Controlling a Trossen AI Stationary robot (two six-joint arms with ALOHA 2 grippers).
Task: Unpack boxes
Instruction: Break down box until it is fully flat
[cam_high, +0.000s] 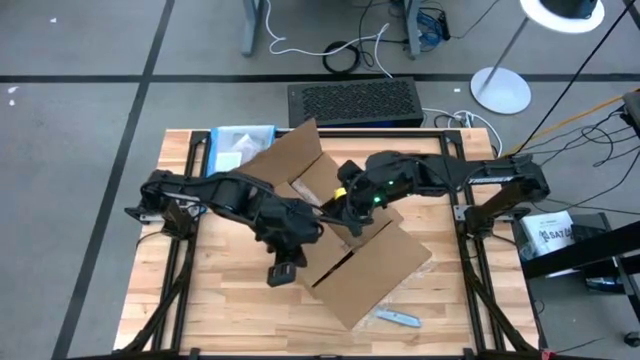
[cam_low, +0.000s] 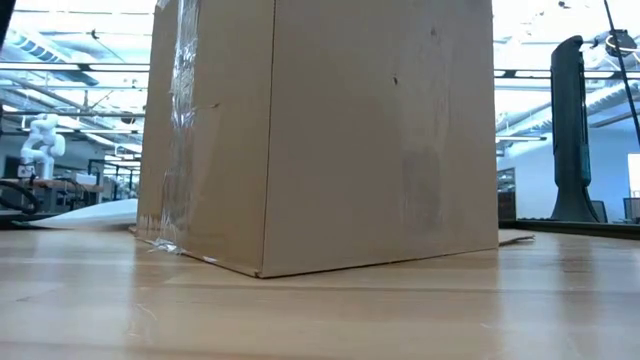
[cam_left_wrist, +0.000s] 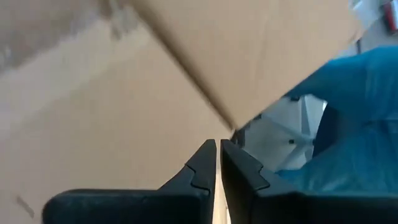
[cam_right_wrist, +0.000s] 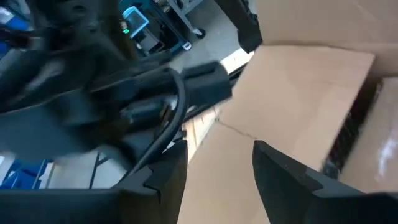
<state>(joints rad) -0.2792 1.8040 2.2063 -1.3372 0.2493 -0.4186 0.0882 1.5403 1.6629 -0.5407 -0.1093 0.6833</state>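
Left gripper (cam_left_wrist: 218, 163) jaws are sitting nearly together, a thin cardboard edge showing in the slit; whether they are actually pinching it, cannot tell; it is working at the box (cam_high: 345, 235) mid-tabletop, beside an open flap; right gripper (cam_right_wrist: 219, 163) jaws are standing apart with nothing between them, hovering over the open box top, close to the left arm; box is sitting in the middle of the tabletop (cam_high: 220, 310), flaps spread toward the far and near edges; clear pouch (cam_high: 238, 145) is lying at the far left corner; a small blue object (cam_high: 398, 318) is lying near the near edge.
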